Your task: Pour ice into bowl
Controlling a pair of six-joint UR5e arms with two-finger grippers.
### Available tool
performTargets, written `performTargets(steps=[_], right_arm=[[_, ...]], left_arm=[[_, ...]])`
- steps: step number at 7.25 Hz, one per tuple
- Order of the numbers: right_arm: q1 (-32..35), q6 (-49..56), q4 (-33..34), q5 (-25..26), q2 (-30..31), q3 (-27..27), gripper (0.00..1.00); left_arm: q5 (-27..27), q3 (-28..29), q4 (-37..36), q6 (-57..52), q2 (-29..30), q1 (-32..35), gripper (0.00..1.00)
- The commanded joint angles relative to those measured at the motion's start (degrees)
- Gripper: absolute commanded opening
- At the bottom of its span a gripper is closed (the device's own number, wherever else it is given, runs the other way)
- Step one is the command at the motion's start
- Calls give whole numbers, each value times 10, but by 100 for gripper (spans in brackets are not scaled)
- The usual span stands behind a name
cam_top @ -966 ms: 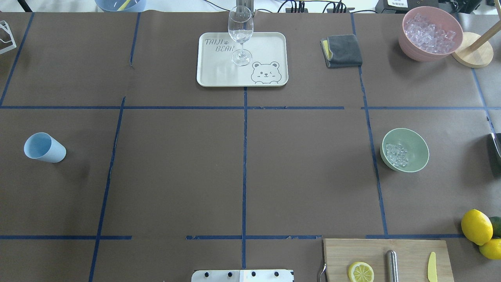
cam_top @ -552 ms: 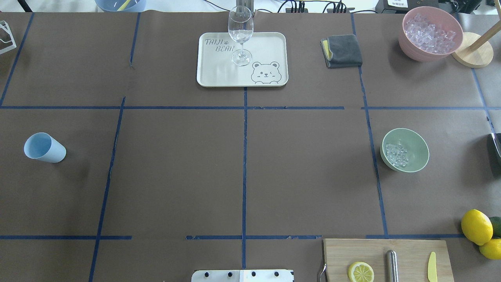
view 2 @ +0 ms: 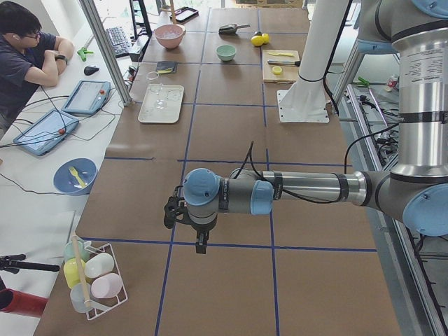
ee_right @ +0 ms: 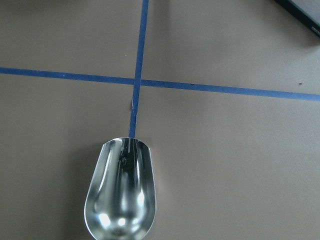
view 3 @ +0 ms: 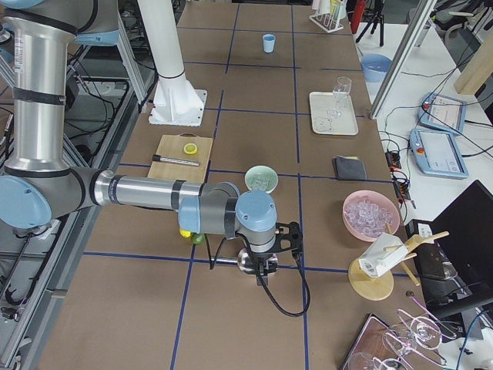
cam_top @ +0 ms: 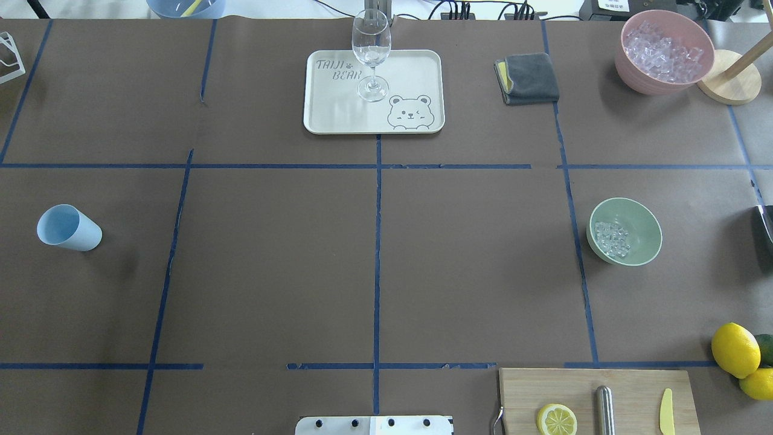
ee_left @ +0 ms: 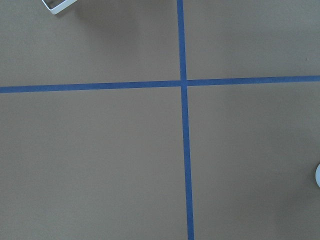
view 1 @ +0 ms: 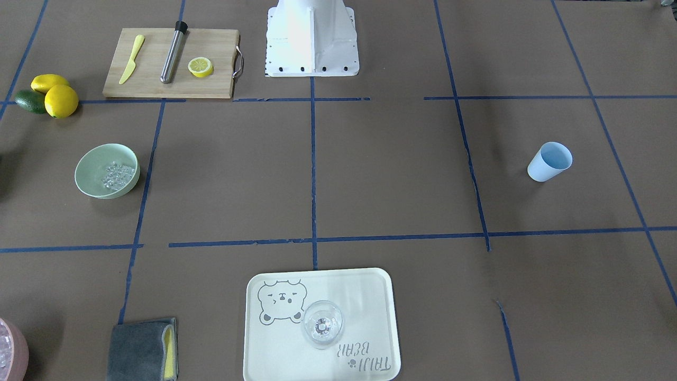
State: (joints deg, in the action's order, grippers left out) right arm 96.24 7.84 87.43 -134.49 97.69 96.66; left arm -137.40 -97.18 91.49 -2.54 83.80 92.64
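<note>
Seen from across the surface, the mint-green bowl (view 1: 89,168) stands upright toward the robot's right end, about midway between the long edges. The ice (view 1: 117,175) is heaped inside it against one wall, and no arm shows. The overhead view agrees: the cubes lie in the bowl, none visible on the paper around it, and a pink bowl (cam_top: 634,81) holding more ice sits at the far right corner. The left-end camera has the left hand (view 2: 201,245) hanging over the left end, well apart from the bowl; I cannot tell whether it is open or closed. The right-end camera puts the right hand (view 3: 262,274) low between the bowl and the right end, with a metal scoop (view 3: 245,262) at it; it is open and does not grip the scoop. The left wrist view shows mostly paper and blue tape (ee_left: 185,130). The right wrist view shows the scoop's pan empty below a tape crossing. The pour looks complete. If another load follows, the scoop passing low could clip the light bowl's rim and tip it. Cubes dropped from height could bounce out.
</note>
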Motion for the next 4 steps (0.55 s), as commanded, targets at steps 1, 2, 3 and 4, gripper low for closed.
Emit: performTargets(steps=[1,2,3,4], right_arm=[[-1,-1,-1,-1,0,5,100],[-1,-2,-1,-1,0,5,100],[-1,-2,-2,-2,1,5,100],[-1,-2,-4,-1,1,5,100]], left_arm=[[3,0,0,0,0,1,100],[3,1,0,0,0,0,100],[3,0,0,0,0,0,100],[3,2,-1,1,0,0,100]])
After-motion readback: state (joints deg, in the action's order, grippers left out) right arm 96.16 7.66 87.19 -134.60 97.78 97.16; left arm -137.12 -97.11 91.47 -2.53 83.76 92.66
